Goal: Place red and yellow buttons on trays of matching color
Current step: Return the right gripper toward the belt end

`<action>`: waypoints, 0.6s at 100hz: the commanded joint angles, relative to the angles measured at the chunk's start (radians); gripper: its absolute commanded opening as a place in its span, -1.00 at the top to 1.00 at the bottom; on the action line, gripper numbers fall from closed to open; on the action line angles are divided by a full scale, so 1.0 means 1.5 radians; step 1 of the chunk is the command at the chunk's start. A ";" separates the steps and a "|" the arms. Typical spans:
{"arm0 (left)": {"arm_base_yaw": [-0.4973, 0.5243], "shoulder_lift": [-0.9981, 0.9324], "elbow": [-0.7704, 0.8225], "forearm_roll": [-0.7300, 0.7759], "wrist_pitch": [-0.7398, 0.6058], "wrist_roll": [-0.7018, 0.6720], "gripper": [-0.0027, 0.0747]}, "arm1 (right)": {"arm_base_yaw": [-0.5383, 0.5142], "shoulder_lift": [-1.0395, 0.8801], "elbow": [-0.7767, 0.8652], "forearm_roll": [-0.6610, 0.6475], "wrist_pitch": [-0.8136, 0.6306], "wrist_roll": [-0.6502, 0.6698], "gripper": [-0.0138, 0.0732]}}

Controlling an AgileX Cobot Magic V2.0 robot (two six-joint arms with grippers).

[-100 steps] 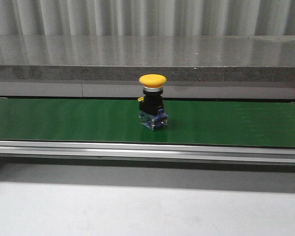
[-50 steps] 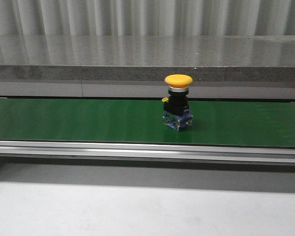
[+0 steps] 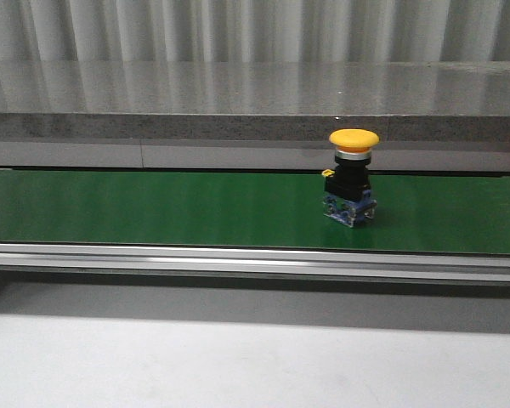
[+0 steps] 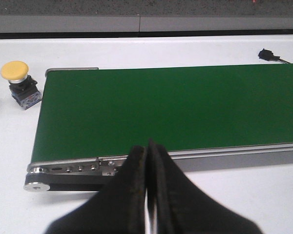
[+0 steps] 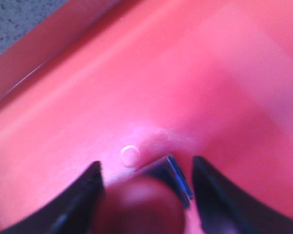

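Now red button (image 5: 141,202) between spread right pincer (image 5: 149,195) fingers, over red tray (image 5: 195,87); left pincer (image 4: 147,195) pressed together.

**Yellow button upright on the green belt**

A yellow button (image 3: 354,138) with a mushroom cap stands upright on a black body (image 3: 350,179) and a blue base (image 3: 349,208). It sits on the green conveyor belt (image 3: 153,208), right of the belt's middle, closer to the near edge. A metal rail (image 3: 238,259) runs along the belt's near edge, a grey ledge (image 3: 195,127) behind.

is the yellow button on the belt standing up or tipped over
Upright: the yellow button stands on its base, cap on top, on the green belt.
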 commanded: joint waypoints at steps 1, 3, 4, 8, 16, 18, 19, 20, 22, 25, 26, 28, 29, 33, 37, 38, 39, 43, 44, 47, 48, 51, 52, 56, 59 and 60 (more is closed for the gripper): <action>-0.006 0.000 -0.018 -0.005 -0.047 0.001 0.98 | -0.002 -0.040 -0.024 0.010 -0.036 -0.001 -0.54; -0.006 0.000 -0.018 -0.005 -0.047 0.001 0.98 | -0.002 -0.040 -0.024 0.010 -0.036 -0.001 -0.55; -0.006 0.000 -0.018 -0.005 -0.047 0.001 0.98 | -0.002 -0.041 -0.024 0.010 -0.036 -0.001 -0.55; -0.006 0.000 -0.018 -0.005 -0.047 0.001 0.98 | -0.002 -0.041 -0.024 0.010 -0.036 -0.001 -0.54; -0.006 0.000 -0.018 -0.005 -0.047 0.001 0.98 | -0.002 -0.049 -0.022 0.010 -0.032 -0.001 -0.54; -0.006 0.000 -0.018 -0.005 -0.047 0.001 0.98 | -0.002 -0.053 -0.019 0.010 -0.033 -0.001 -0.54; -0.006 0.000 -0.018 -0.005 -0.047 0.001 0.98 | -0.002 -0.055 -0.017 0.009 -0.035 -0.001 -0.54; -0.006 0.000 -0.018 -0.005 -0.047 0.001 0.98 | -0.002 -0.057 -0.016 0.009 -0.036 -0.001 -0.54; -0.006 0.000 -0.018 -0.005 -0.047 0.001 0.98 | -0.002 -0.064 -0.011 0.009 -0.040 -0.001 -0.54; -0.006 0.000 -0.018 -0.005 -0.047 0.001 0.98 | -0.001 -0.073 -0.003 0.009 -0.047 -0.001 -0.54; -0.006 0.000 -0.018 -0.005 -0.047 0.001 0.98 | -0.001 -0.076 0.002 0.009 -0.051 -0.001 -0.54; -0.006 0.000 -0.018 -0.005 -0.047 0.001 0.98 | -0.001 -0.085 0.010 0.009 -0.058 -0.001 -0.54; -0.006 0.000 -0.018 -0.005 -0.047 0.001 0.98 | -0.001 -0.092 0.013 0.009 -0.060 -0.001 -0.54; -0.006 0.000 -0.018 -0.005 -0.047 0.001 0.98 | -0.001 -0.111 0.033 0.009 -0.074 -0.001 -0.54; -0.006 0.000 -0.018 -0.005 -0.047 0.001 0.98 | -0.001 -0.135 0.051 0.009 -0.085 -0.001 -0.54; -0.006 0.000 -0.018 -0.005 -0.047 0.001 0.98 | -0.001 -0.144 0.059 0.009 -0.089 -0.001 -0.54; -0.006 0.000 -0.018 -0.005 -0.047 0.001 0.98 | -0.001 -0.149 0.062 0.009 -0.091 -0.001 -0.54; -0.006 0.000 -0.018 -0.005 -0.047 0.001 0.98 | -0.001 -0.176 0.085 0.009 -0.102 -0.003 -0.54; -0.006 0.000 -0.018 -0.005 -0.047 0.001 0.98 | -0.001 -0.180 0.088 0.009 -0.103 -0.004 -0.54; -0.006 0.000 -0.018 -0.005 -0.047 0.001 0.98 | 0.000 -0.197 0.105 0.009 -0.108 -0.007 -0.54; -0.006 0.000 -0.018 -0.005 -0.047 0.001 0.98 | 0.000 -0.206 0.108 0.009 -0.108 -0.007 -0.54; -0.006 0.000 -0.018 -0.005 -0.047 0.001 0.98 | 0.003 -0.224 0.120 0.009 -0.108 -0.009 -0.54; -0.006 0.000 -0.018 -0.005 -0.047 0.001 0.98 | 0.003 -0.233 0.126 0.009 -0.106 -0.009 -0.54; -0.006 0.000 -0.018 -0.005 -0.047 0.001 0.98 | 0.006 -0.254 0.142 0.009 -0.094 -0.012 -0.54; -0.006 0.000 -0.018 -0.005 -0.047 0.001 0.98 | 0.009 -0.276 0.152 0.007 -0.081 -0.012 -0.54; -0.006 0.000 -0.018 -0.005 -0.047 0.001 0.98 | 0.010 -0.280 0.155 0.007 -0.079 -0.012 -0.54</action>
